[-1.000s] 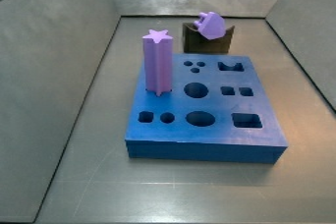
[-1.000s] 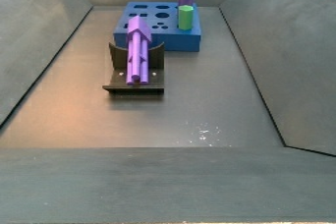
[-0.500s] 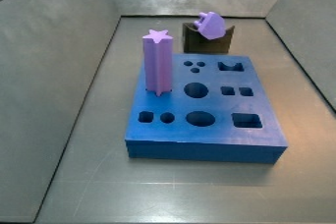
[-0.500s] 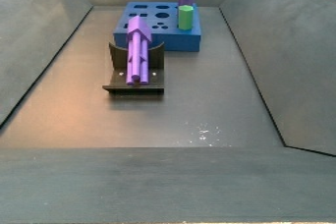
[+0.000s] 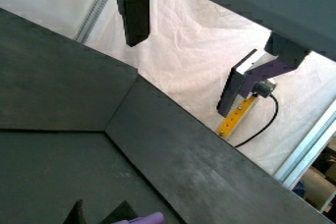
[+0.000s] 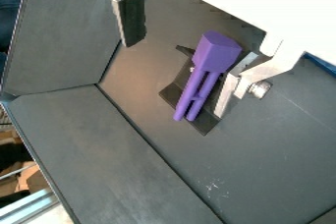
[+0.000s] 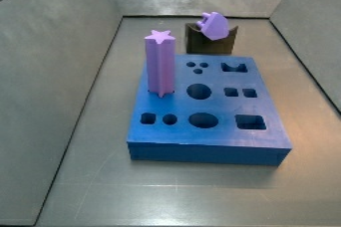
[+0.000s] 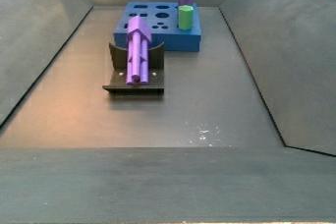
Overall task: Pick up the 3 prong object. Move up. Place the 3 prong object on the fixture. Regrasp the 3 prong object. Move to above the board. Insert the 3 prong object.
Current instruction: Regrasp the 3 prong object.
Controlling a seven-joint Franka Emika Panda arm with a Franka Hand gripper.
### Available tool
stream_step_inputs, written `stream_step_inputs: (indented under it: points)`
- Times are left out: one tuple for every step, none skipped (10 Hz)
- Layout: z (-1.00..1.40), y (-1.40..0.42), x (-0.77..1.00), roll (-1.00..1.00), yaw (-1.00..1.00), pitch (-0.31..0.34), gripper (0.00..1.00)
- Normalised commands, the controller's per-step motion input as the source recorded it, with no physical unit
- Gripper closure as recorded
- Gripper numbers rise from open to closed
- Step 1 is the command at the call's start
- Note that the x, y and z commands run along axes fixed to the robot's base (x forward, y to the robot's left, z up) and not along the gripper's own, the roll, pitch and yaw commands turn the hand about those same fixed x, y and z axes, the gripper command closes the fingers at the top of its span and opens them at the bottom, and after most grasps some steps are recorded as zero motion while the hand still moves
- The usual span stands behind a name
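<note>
- A wrist view and a side view show you the 3 prong object (image 6: 201, 76) along its whole length, lying tilted on the fixture (image 6: 184, 83) with the forked end lowest.
- In the other side view the object (image 7: 212, 23) appears end-on, sitting in the notch of the fixture (image 7: 213, 40) just behind the board (image 7: 213, 112).
- In both side views the star post (image 7: 159, 64) stands upright in the board; the green peg (image 8: 187, 16) appears in only one.
- The gripper (image 6: 191, 27) appears only in the wrist views, hanging well above the floor.
- You see its fingers (image 6: 130, 17) spread wide apart, with nothing held and nothing touched.
</note>
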Motion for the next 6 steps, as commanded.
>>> stream_step_inputs:
  points:
    - [-0.04, -0.05, 0.69, 0.14, 0.09, 0.063, 0.00]
    - [-0.04, -0.05, 0.69, 0.13, 0.09, 0.064, 0.00]
    - [-0.04, -0.05, 0.69, 0.13, 0.09, 0.066, 0.00]
    - [-0.04, -0.05, 0.69, 0.13, 0.09, 0.067, 0.00]
    - [-0.04, -0.05, 0.69, 0.13, 0.09, 0.068, 0.00]
    - [-0.03, -0.05, 0.69, 0.13, 0.09, 0.068, 0.00]
